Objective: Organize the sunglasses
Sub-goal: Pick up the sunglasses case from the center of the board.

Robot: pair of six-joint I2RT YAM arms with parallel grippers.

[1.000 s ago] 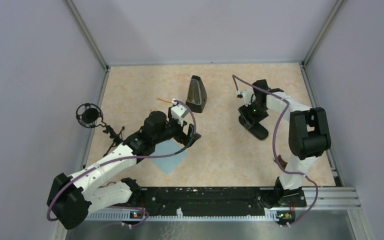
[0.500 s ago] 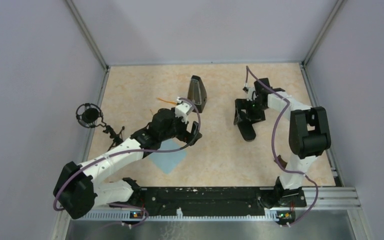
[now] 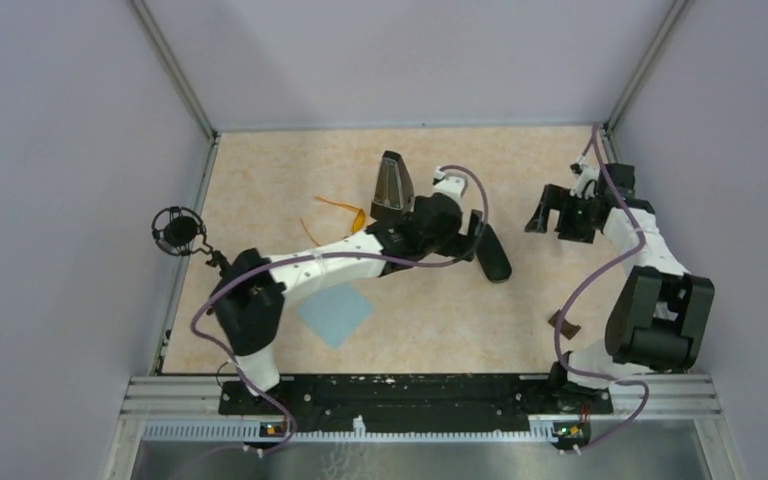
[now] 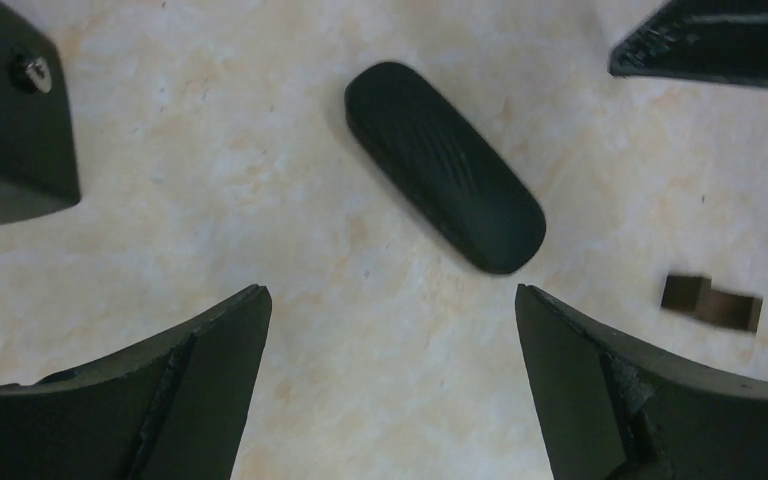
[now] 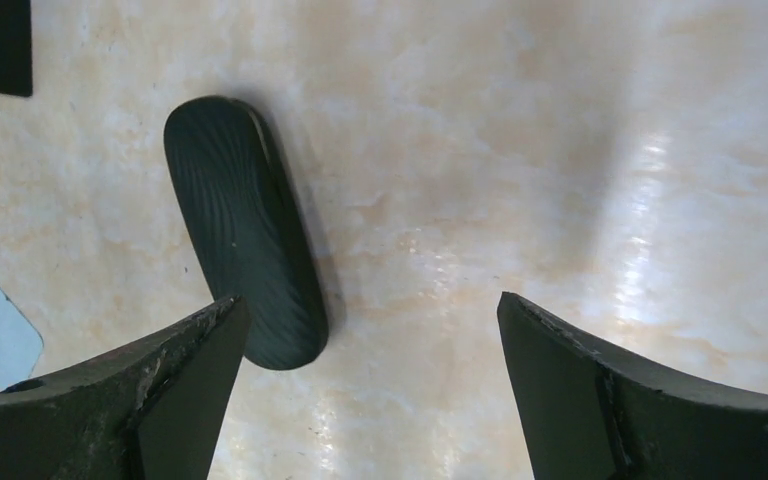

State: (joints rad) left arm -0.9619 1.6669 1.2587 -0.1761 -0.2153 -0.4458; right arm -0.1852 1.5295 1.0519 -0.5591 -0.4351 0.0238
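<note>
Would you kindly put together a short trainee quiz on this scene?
1. True or false: the left gripper grips the black case.
2. Where are the sunglasses? A) inside the case B) in the left gripper C) on the bare table.
3. Fill in: the right gripper has its jaws ____.
Key: 1 false; 2 C; 3 open.

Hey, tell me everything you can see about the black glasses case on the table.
The glasses case is a black oblong with rounded ends, matte, with a fine wavy grain across its top. It is shut and lies flat on the beige marbled table, right of centre, set diagonally. Nothing touches it. The left gripper hangs above it with its jaws open and clear of it.
</note>
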